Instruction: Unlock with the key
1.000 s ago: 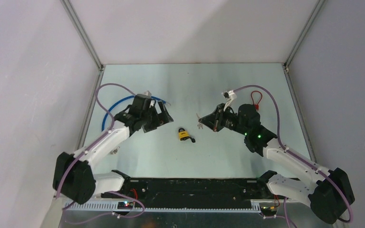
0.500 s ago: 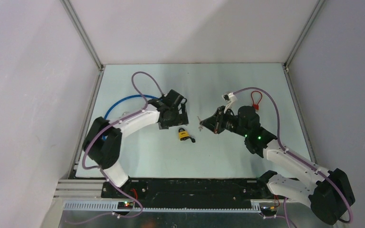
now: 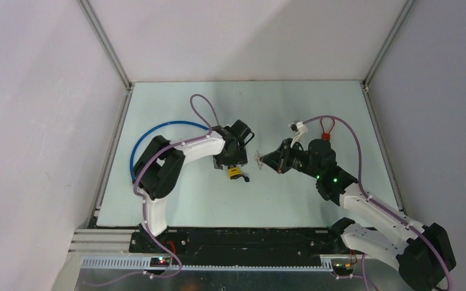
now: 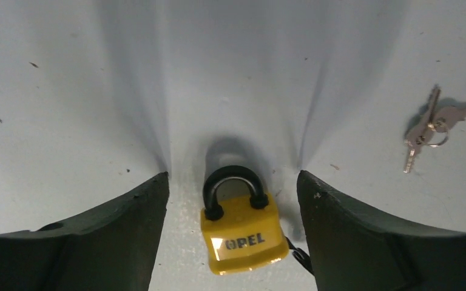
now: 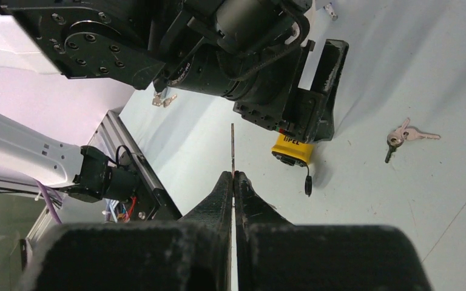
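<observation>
Near the middle of the table, the left gripper hangs with its jaws parted on either side of the yellow padlock, touching neither flank, probably ready to clamp and steady it. The right gripper is pinched tight on a key, blade aimed toward the lock for insertion. Spare keys lie nearby.
</observation>
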`<state>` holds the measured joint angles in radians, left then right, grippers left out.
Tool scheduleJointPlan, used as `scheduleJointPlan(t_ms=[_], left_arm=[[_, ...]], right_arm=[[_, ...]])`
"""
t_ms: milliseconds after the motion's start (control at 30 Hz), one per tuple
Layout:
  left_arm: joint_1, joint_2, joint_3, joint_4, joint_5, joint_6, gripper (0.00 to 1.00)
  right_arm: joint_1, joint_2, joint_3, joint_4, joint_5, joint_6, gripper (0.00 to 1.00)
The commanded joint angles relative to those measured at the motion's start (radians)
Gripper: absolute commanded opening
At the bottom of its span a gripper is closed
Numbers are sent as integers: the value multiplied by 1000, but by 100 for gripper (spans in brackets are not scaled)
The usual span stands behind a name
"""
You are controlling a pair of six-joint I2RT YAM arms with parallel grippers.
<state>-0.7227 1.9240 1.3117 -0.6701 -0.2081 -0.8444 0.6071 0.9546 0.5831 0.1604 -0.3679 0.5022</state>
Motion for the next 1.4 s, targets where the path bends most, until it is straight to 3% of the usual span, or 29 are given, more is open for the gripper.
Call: scheduleJointPlan(t_ms=[0, 333, 600, 767, 900, 967, 1033, 1167, 1367], left_arm=[[-14, 41, 30, -28, -35, -49, 77], [-19, 57, 1, -36, 20, -109, 36], [-15, -36, -19, -34, 9, -137, 2], [1, -67, -22, -34, -10, -142, 0], [21, -69, -26, -35, -23, -142, 4], [32, -56, -25, -33, -21, -140, 15], [36, -43, -26, -34, -17, -133, 37], [36, -53, -48, -34, -7, -143, 67], [28, -76, -83, -35, 41, -175, 77]], right_arm=[[-10, -28, -8, 16, 9, 0, 0], [-15, -28, -16, 22, 6, 5, 0], [-6, -14, -16, 20, 4, 3, 0], [7, -6, -16, 24, 7, -3, 0], [22, 14, -16, 23, 9, -8, 0], [29, 23, -16, 26, 10, -9, 0], [32, 30, -16, 29, 10, -8, 0], [35, 35, -16, 28, 15, -10, 0], [36, 39, -16, 30, 17, -11, 0]])
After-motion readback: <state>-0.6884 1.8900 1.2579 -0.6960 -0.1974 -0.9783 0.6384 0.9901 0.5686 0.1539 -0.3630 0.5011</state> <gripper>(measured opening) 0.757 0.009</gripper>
